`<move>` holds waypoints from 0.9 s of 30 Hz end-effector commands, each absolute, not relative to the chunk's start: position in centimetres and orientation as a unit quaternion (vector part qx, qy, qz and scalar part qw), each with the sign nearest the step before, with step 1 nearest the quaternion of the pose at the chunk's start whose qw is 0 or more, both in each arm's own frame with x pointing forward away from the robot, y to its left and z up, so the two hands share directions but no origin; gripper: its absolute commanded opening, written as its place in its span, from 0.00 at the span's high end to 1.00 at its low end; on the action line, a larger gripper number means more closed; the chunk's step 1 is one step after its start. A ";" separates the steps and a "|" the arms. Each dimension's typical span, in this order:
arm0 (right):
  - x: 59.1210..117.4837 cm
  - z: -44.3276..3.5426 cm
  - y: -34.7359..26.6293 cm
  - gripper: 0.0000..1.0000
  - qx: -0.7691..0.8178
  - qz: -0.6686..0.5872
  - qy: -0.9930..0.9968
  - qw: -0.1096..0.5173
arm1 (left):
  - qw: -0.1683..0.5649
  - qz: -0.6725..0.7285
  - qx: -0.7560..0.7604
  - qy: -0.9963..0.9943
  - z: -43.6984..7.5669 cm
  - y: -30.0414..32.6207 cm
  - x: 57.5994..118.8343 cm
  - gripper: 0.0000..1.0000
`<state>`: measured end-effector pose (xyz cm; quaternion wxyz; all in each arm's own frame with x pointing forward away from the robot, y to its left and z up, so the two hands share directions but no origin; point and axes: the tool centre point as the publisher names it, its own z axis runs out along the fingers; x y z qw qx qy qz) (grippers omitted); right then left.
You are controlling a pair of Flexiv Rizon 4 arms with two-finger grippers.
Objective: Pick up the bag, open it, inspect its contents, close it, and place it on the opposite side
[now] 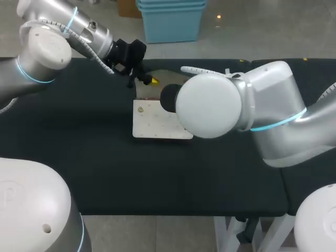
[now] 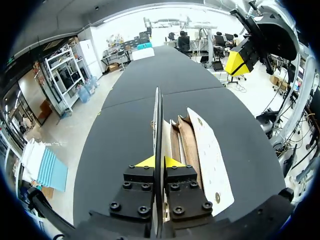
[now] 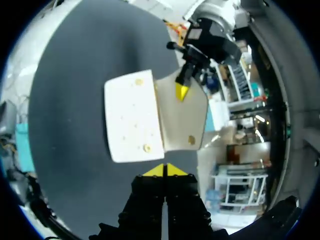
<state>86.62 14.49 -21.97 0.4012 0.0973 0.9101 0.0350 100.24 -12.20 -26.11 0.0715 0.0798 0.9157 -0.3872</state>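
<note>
Black cloth-covered table [image 1: 105, 173]. The task's thing is a flat cream-coloured bag with small round studs [image 1: 157, 119]. It lies just above the middle of the head frame, its right part hidden under the right arm's large white joint [image 1: 210, 105].

The left arm [image 1: 47, 47] enters from the upper left of the head frame. The left pincer [image 1: 152, 80] is at the bag's far edge, with one yellow tip showing there.

Left wrist view:
- Both fingers are clamped onto a thin flap of the bag [image 2: 158, 115], one from each side.
- The flap is seen edge-on and stands upright between the yellow tips.
- Beside the flap the bag gapes open, showing brown inner pockets [image 2: 179, 145].
- Beyond the pockets is the cream studded face [image 2: 210, 155], which slants, held up off the table.

Right wrist view:
- The held flap shows as a beige panel with one stud, joined along one side to the cream face.
- The left pincer's yellow tip is on the flap's far edge.
- The right pincer [image 3: 164, 170] has its yellow tips pressed together with nothing held.
- It is over bare cloth near the bag's closer edge, not touching the bag.

In the head frame the right pincer is hidden beneath its own arm. From the left wrist it shows in the air, well apart from the bag.
</note>
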 end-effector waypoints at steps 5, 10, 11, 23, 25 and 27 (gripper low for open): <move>85.5 -23.7 14.6 1.00 0.091 0.045 0.909 0.405 | 0.108 -0.390 0.103 0.909 -27.8 -12.6 100.4 1.00; 85.3 -24.5 15.1 1.00 0.089 0.047 0.913 0.396 | 0.124 -0.386 0.115 0.907 -28.6 -12.4 99.5 1.00; 85.2 -24.6 15.3 1.00 0.088 0.048 0.913 0.394 | 0.124 -0.384 0.118 0.907 -28.7 -12.5 99.3 1.00; 84.3 -26.6 16.6 1.00 0.077 0.057 0.924 0.370 | 0.141 -0.372 0.099 0.912 -30.8 -12.4 100.1 1.00; 84.2 -27.0 16.8 1.00 0.076 0.056 0.925 0.369 | 0.148 -0.370 0.095 0.912 -30.9 -12.3 100.8 1.00; 84.1 -27.2 16.9 1.00 0.077 0.058 0.926 0.366 | 0.150 -0.372 0.092 0.912 -30.8 -12.3 101.4 1.00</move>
